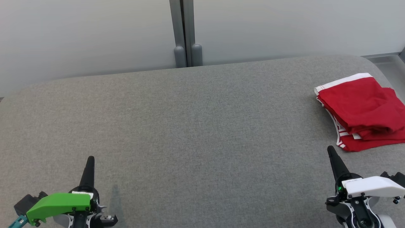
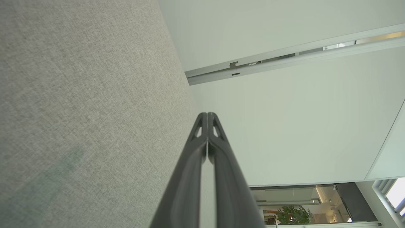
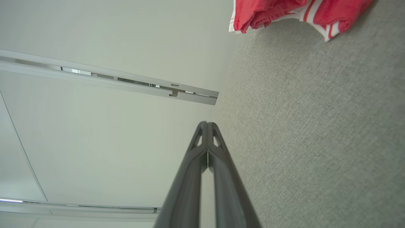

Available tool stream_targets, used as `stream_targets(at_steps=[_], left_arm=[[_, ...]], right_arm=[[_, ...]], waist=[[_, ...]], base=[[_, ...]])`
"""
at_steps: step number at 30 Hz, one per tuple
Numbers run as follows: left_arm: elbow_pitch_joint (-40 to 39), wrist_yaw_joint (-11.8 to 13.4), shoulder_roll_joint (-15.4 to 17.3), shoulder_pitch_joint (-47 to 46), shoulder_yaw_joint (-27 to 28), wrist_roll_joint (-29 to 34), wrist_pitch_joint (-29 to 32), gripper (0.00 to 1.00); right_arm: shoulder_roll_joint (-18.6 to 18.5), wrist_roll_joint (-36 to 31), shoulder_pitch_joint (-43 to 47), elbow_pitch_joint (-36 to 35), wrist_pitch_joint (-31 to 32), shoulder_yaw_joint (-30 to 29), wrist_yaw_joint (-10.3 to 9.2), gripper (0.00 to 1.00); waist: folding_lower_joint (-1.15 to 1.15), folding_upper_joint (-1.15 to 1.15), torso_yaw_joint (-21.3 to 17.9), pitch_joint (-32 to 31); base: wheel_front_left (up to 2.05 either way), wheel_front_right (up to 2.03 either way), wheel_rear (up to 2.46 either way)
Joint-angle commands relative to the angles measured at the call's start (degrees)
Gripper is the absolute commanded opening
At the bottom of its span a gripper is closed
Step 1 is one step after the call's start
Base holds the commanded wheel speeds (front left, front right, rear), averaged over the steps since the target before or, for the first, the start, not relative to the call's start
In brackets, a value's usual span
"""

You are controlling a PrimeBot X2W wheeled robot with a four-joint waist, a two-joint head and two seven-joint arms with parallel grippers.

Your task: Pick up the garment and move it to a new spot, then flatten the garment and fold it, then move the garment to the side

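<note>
Both grippers are fully closed and hold nothing. The left gripper (image 1: 90, 158) sits low at the near left of the grey upholstered surface (image 1: 190, 126), and the right gripper (image 1: 330, 148) sits at the near right. In each wrist view the two dark fingers are pressed together along their length, with nothing between them.

The red garment (image 1: 364, 110) lies folded on the far right of the surface, just beyond the right gripper and apart from it. Its white waistband (image 1: 343, 80) faces the wall. Its position suggests the fold and the move to the side are already done.

It looks like thin knit cloth, so it is probably light, limp and easy to crease. The stacked layers would likely slide over each other if only the top one were pinched. The safest hold would be at the near left corner, where the striped white trim (image 1: 340, 134) shows the layers stacked. There the jaws could close over the whole thickness, or both grippers could take opposite edges.

The garment's right side is cut off by the edge of the head view, so its full outline cannot be seen. The number of layers is unclear, as is whether it is shorts or briefs. The right wrist view catches just a bunched hem at the top edge.
</note>
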Motion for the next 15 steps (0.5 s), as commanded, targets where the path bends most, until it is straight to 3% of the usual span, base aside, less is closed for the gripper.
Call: stream_targets(at_steps=[1, 15], left_arm=[[-0.5, -0.3, 0.4, -1.2, 0.4, -1.3, 0.4, 0.00], [-0.5, -0.6, 0.3, -2.0, 1.5, -6.6, 2.0, 0.00]], right_arm=[[-0.3, 1.3, -0.9, -0.6, 0.3, -0.3, 0.01, 0.00], [-0.4, 7.0, -1.0, -1.1, 1.9, -0.8, 0.02, 0.00]], waist=[[0.00, 0.00, 0.0, 0.0], [0.00, 0.00, 0.0, 0.1]], base=[[0.00, 0.00, 0.00], [0.00, 0.00, 0.00]])
